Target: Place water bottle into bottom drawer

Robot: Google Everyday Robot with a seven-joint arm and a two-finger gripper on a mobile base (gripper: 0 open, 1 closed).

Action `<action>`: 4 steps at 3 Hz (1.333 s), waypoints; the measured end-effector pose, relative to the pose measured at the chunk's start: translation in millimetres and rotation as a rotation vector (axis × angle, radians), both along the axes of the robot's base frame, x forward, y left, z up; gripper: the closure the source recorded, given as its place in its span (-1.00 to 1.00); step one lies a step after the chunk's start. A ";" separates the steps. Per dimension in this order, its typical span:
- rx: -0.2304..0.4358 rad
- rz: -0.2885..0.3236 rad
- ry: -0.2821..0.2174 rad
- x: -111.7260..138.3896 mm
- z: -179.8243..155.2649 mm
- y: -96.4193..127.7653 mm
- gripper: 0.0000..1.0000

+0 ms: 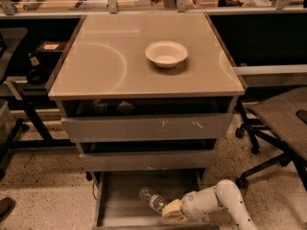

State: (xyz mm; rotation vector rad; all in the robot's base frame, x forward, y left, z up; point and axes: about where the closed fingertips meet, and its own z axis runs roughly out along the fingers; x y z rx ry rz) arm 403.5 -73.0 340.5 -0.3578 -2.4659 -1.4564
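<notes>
The water bottle (151, 200) is a small clear plastic bottle lying tilted inside the bottom drawer (120, 195), which stands pulled out below the cabinet. My gripper (169, 209) reaches in from the lower right on a white arm, and its tan tip sits at the bottle's right end. The gripper hides part of the bottle.
A white bowl (166, 53) rests on the beige cabinet top (105, 66). Two grey drawer fronts (144, 127) sit above the open one. An office chair (280, 123) stands to the right, and desk legs (29, 114) to the left.
</notes>
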 end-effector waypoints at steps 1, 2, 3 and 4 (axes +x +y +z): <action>0.015 0.004 0.002 8.4 -12.3 2.2 1.00; 0.016 0.019 0.015 16.0 -23.2 2.3 1.00; 0.013 0.022 0.031 21.2 -36.5 1.0 1.00; 0.005 0.024 0.037 28.9 -48.4 -0.2 1.00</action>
